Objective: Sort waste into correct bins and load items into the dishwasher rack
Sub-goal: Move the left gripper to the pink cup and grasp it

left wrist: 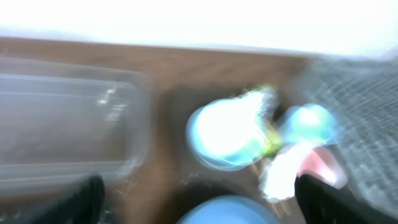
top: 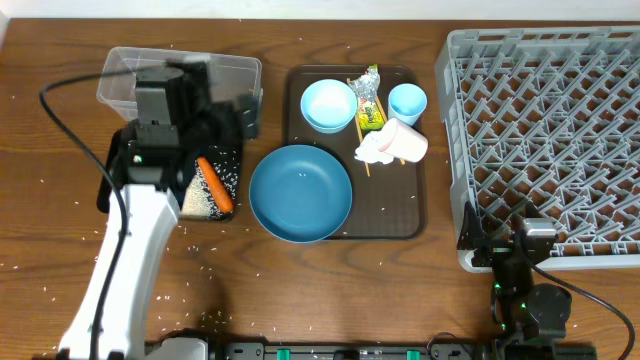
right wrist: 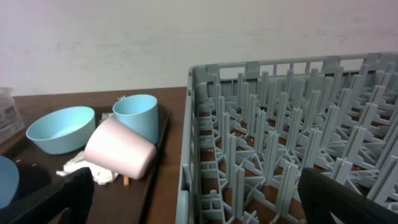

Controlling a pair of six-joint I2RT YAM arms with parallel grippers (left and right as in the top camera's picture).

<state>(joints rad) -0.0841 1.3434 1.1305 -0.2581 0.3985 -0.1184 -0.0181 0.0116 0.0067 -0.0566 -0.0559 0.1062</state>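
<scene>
Left gripper [left wrist: 198,191] and right gripper [right wrist: 199,199]: both jaws spread, empty. Pink cup [right wrist: 119,154] lies tipped beside light-blue cup [right wrist: 137,115], ahead-left of right jaws. Judged light, rigid, slippery; pinch 1 wall at rim.

The brown tray [top: 395,205] holds two bowls [top: 300,193], two cups [top: 407,102], one tissue [top: 375,150] and one wrapper [top: 371,108]; left of it, one carrot [top: 214,185] and one tub [top: 232,75]; right, one rack [top: 550,130].
</scene>
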